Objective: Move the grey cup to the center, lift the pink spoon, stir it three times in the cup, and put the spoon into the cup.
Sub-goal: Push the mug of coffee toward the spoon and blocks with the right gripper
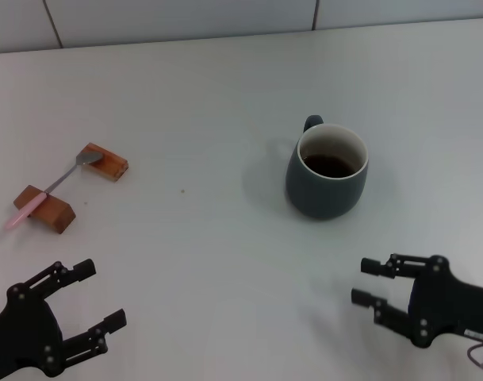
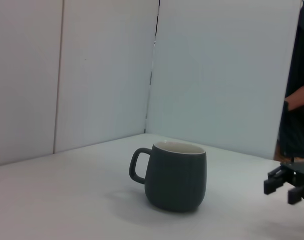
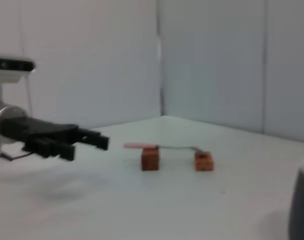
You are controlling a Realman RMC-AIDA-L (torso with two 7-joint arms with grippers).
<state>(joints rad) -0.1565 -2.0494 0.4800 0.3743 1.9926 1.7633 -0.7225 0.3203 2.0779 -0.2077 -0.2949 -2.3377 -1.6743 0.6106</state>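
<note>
Right of the bench's middle, the grey cup (image 1: 327,172) is standing upright on the white bench (image 1: 201,95), its small loop handle pointing toward the far edge. Dark brown liquid is showing inside against the white inner wall. Nothing is touching the cup.

Toward the left edge, the pink spoon (image 1: 52,187) is lying bridged across two wooden blocks (image 1: 44,208): its pink handle is resting on the nearer block and overhanging it toward the left edge, while its silver bowl is sitting on the farther block (image 1: 106,161). The right wrist view is showing the spoon held clear of the bench surface between the blocks.

At the near-left corner, the left gripper (image 1: 89,301) is hovering with its jaws spread wide, holding nothing, well apart from the spoon and blocks.

At the near-right corner, the right gripper (image 1: 369,284) is likewise hovering with jaws parted and empty, fingertips pointing toward the left side, near the cup but not touching it.
</note>
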